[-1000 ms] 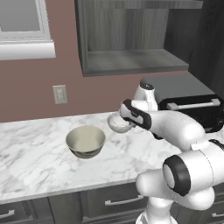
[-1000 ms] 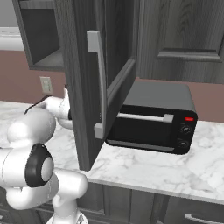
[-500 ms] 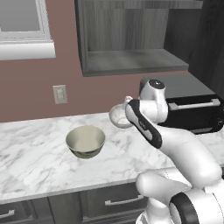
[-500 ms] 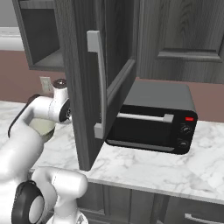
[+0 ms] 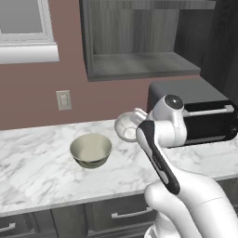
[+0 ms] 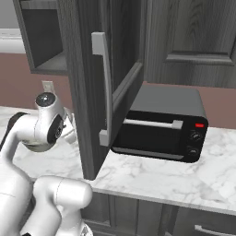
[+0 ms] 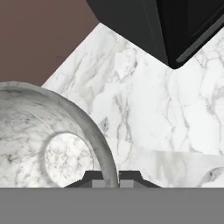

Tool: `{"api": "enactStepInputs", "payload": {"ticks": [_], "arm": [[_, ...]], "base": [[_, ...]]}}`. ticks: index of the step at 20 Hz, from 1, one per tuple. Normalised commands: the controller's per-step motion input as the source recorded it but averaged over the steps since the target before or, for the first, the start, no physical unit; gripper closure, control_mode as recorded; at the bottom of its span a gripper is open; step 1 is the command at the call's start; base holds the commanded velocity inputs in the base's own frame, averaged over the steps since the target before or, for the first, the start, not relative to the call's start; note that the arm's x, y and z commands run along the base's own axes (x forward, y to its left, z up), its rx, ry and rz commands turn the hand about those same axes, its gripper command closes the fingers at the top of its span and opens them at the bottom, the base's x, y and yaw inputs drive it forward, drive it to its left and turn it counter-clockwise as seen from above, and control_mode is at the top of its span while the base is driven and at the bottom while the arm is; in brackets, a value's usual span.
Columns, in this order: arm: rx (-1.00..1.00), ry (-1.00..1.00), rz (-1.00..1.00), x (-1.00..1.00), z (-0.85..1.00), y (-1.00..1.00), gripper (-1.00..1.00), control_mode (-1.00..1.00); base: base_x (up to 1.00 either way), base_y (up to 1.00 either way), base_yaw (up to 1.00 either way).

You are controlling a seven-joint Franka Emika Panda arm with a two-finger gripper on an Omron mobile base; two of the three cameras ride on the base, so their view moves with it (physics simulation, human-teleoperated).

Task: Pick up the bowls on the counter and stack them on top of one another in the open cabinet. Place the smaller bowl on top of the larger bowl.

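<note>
My gripper (image 7: 109,178) is shut on the rim of the smaller bowl (image 7: 52,131), a translucent whitish-grey bowl. The rim shows pinched between the two fingertips in the hand view. From the left base view, the smaller bowl (image 5: 126,127) hangs tilted on its side above the counter (image 5: 37,162), just left of the hand. The larger bowl (image 5: 91,149), olive-beige with a cream inside, stands upright on the counter to the lower left of it. The open cabinet (image 5: 139,65) is above, its shelf bare.
A black toaster oven (image 5: 204,111) stands on the counter to the right, close behind the arm. The cabinet's open door (image 6: 101,83) with a silver handle juts out beside the arm in the right base view. A wall outlet (image 5: 63,100) is on the brown wall.
The arm has folded upward and nearer to the cameras, its elbow swinging round. The smaller bowl stays in the grip at about the same spot above the counter. The larger bowl has not moved.
</note>
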Motion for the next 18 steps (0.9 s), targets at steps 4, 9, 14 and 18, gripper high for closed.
{"api": "enactStepInputs", "payload": {"ticks": [4,9,14,18], "arm": [[0.00,-0.03,0.05,-0.36,0.19,0.35,1.00,-1.00],[0.00,0.00,0.09,-0.19,0.18,0.33,1.00,-1.00],[0.00,0.01,0.13,0.00,0.09,0.27,1.00,-1.00],[0.00,0.02,0.13,0.01,0.01,0.23,1.00,-1.00]], "base": [[0.00,0.00,0.00],[0.00,0.00,0.00],[0.00,0.00,0.00],[0.00,0.00,0.00]]}}
